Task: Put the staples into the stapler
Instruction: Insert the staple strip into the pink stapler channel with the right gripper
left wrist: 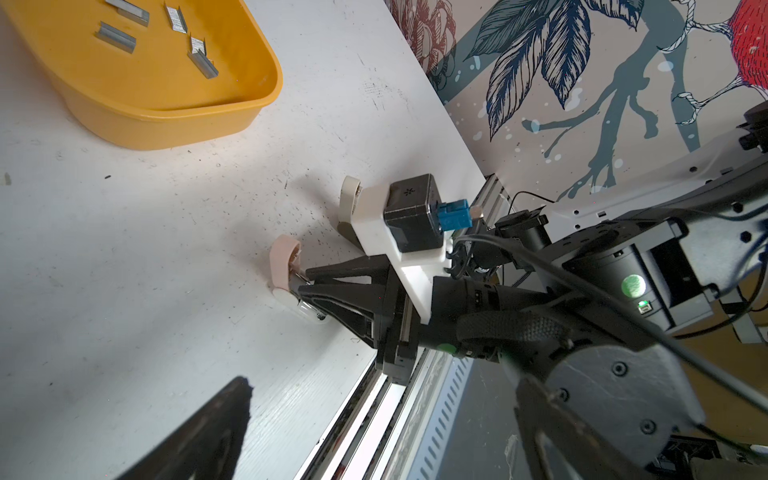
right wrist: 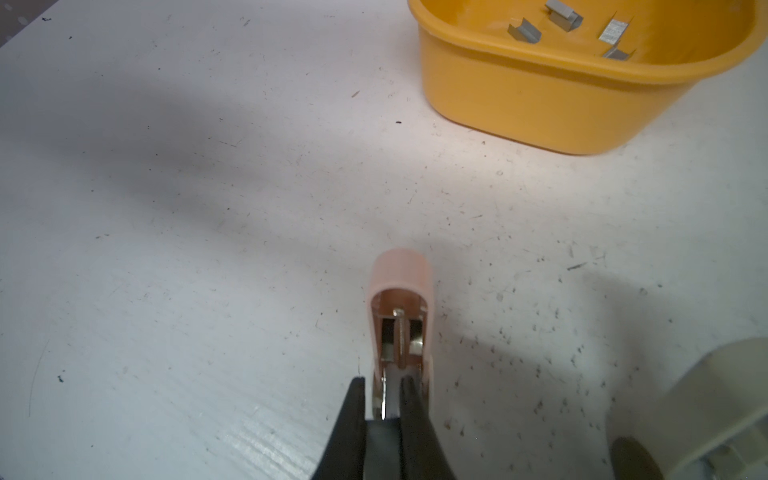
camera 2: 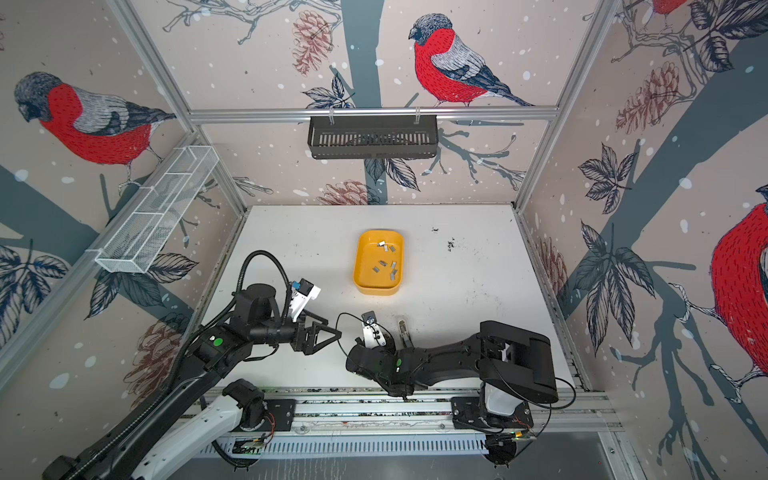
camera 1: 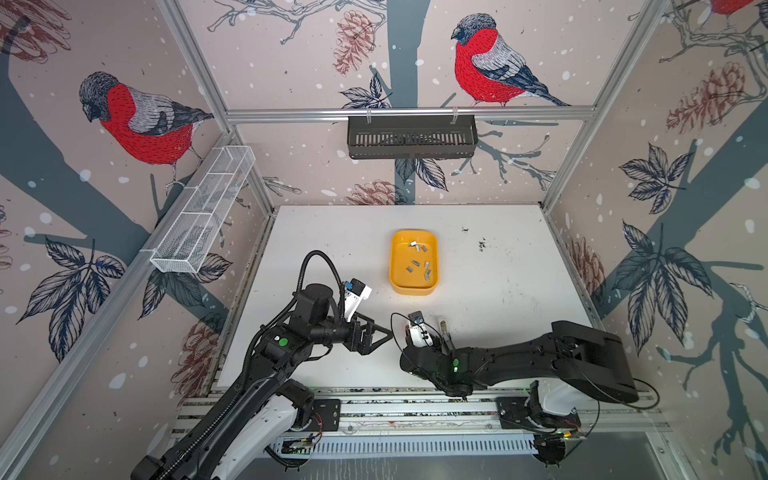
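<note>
right wrist view: right tool (right wrist: 386, 409) is clamped on a grey staple strip, black fingers holding it at the pink stapler's open channel. stapler lid is flipped up, metal channel inside showing. it sits on the white counter (right wrist: 208, 208), apart from the yellow tray (right wrist: 540, 104). staples (right wrist: 565, 16) lie loose in the tray, short grey strips, some tipped on their sides.

left wrist view: same grip from the side. pink stapler (left wrist: 284, 264) has its lid standing up and its pale base on the counter. cream stapler (left wrist: 348, 198) is near the right tool, partly hidden by the wrist camera mount. left tool (left wrist: 382, 386) has its jaws spread wide with nothing between them.

both top views: left tool (camera 1: 380, 334) hangs over the counter near the front edge, tips pointing at the right arm's wrist, close but apart. tray (camera 1: 413, 290) is mid-counter, beyond both tools, with staples (camera 1: 427, 266) scattered in it. pink stapler is hidden under the right wrist camera there. cream stapler (camera 1: 444, 328) shows just right of it.
</note>
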`<action>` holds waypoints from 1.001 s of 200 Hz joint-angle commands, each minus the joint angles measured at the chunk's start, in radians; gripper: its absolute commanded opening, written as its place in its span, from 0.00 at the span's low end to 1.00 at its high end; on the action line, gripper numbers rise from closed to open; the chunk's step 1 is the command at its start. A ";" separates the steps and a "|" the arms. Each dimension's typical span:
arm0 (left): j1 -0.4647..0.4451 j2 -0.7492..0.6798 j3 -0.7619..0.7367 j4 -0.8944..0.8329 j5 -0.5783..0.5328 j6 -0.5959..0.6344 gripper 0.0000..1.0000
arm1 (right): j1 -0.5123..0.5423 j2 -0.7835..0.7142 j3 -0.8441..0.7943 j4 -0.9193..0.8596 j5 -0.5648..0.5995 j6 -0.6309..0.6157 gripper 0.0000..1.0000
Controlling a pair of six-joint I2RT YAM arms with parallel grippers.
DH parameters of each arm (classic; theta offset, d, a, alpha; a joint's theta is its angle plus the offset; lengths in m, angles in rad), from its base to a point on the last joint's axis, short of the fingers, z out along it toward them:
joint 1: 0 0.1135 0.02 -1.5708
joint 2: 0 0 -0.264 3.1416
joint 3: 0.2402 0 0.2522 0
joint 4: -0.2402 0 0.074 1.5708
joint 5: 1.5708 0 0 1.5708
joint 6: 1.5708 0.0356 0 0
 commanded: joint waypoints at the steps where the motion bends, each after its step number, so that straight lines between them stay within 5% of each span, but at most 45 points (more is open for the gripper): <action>1: -0.002 -0.003 0.001 -0.002 0.013 0.008 0.99 | 0.000 0.007 0.007 -0.031 0.029 0.021 0.11; 200: -0.001 -0.002 -0.002 0.002 0.020 0.008 0.99 | -0.002 0.022 0.024 -0.053 0.038 0.015 0.10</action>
